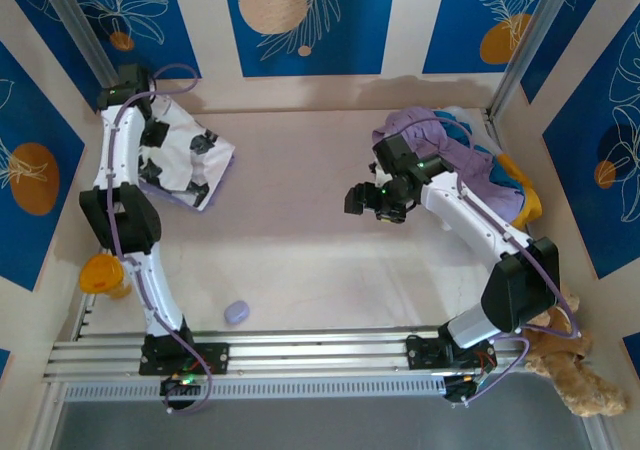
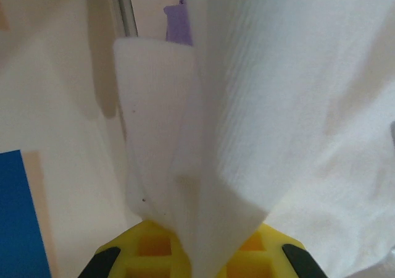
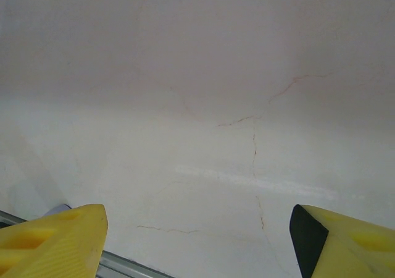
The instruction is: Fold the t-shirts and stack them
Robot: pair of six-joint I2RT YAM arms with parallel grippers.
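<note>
From above, the light is even and diffuse, and the table point(image 1: 300, 240) is crisp with only faint shadows. At the left wrist, the white t-shirt point(image 2: 278, 105) fills the middle and right of the view, blurred and brightest toward 3 o'clock. At the right wrist, the table dims toward 12 o'clock, with a pale glare streak near centre. The right gripper point(image 3: 197, 247) shows yellow fingers point(image 3: 49, 241), soft-edged at 7 and 5 o'clock.

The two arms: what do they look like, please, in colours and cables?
The left arm and the right arm have white links with black joints. A lavender cable runs along each. The fingers are yellow with black parts.
</note>
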